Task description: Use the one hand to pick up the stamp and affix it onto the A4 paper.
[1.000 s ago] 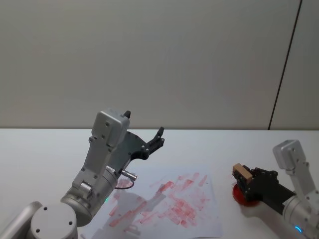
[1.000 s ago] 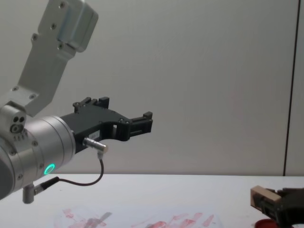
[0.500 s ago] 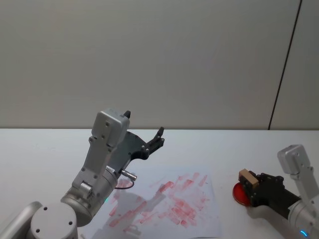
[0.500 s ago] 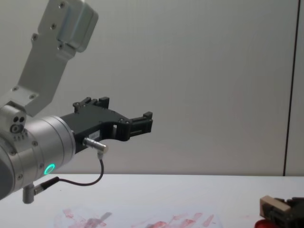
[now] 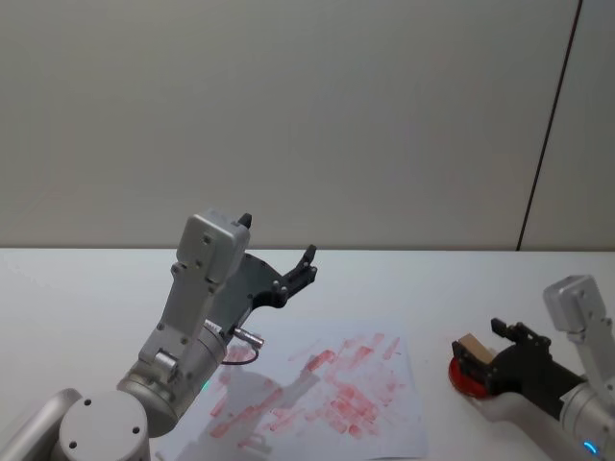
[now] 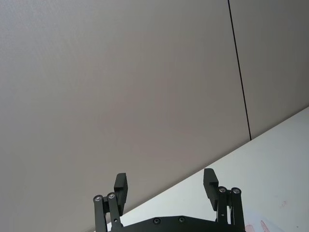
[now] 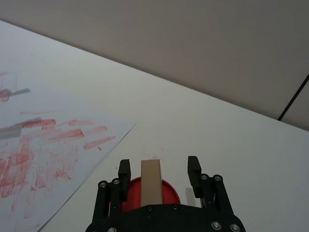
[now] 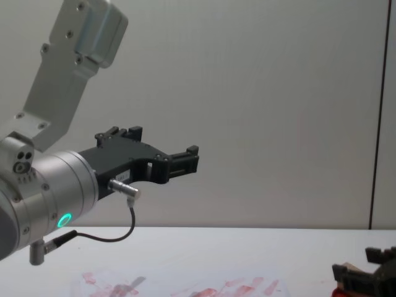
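No readable labels anywhere; right gripper (image 7: 159, 169) spread open around the stamp (image 7: 150, 181) on the red pad (image 5: 463, 376), left gripper (image 6: 165, 186) open too.

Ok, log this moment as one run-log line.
right end effector: open, astride stamp | stamp: on red ink pad | A4 paper: red-smeared, flat | left end effector: open, raised, idle

stamp (image 7: 150, 181): I see pale matt wood
A4 paper (image 5: 332, 394): thin paper, red-smeared
right gripper (image 7: 159, 170): matt black
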You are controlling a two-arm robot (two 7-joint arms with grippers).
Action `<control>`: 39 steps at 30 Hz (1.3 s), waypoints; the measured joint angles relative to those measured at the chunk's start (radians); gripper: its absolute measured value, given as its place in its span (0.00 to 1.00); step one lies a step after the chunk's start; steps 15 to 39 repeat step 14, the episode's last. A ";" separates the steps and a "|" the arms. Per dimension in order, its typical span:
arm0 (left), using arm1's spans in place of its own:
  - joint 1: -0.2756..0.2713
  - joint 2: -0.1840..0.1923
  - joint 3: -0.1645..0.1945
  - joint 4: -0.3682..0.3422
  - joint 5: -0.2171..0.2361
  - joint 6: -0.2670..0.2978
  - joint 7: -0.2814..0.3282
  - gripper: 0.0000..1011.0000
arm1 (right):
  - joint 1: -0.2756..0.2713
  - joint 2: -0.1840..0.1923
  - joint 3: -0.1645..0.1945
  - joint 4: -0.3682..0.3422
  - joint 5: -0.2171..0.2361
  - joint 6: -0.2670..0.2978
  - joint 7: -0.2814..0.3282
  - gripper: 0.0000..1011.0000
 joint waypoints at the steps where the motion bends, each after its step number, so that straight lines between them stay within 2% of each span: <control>1: 0.000 0.000 0.000 0.000 0.000 0.000 0.000 0.99 | 0.000 0.000 0.001 -0.002 0.002 -0.001 -0.001 0.70; 7: 0.000 0.000 0.000 0.000 0.000 0.000 0.000 0.99 | -0.004 0.001 0.007 -0.034 0.030 -0.024 -0.019 0.88; 12: 0.000 0.000 0.000 0.000 0.000 0.000 0.000 0.99 | -0.010 0.001 0.012 -0.074 0.054 -0.046 -0.044 0.99; 14: 0.000 0.000 0.000 0.000 0.000 0.000 0.000 0.99 | -0.014 0.000 0.014 -0.097 0.064 -0.054 -0.057 0.99; 39: 0.000 0.000 0.000 0.000 0.000 0.000 0.000 0.99 | -0.014 0.000 0.014 -0.097 0.064 -0.054 -0.057 0.99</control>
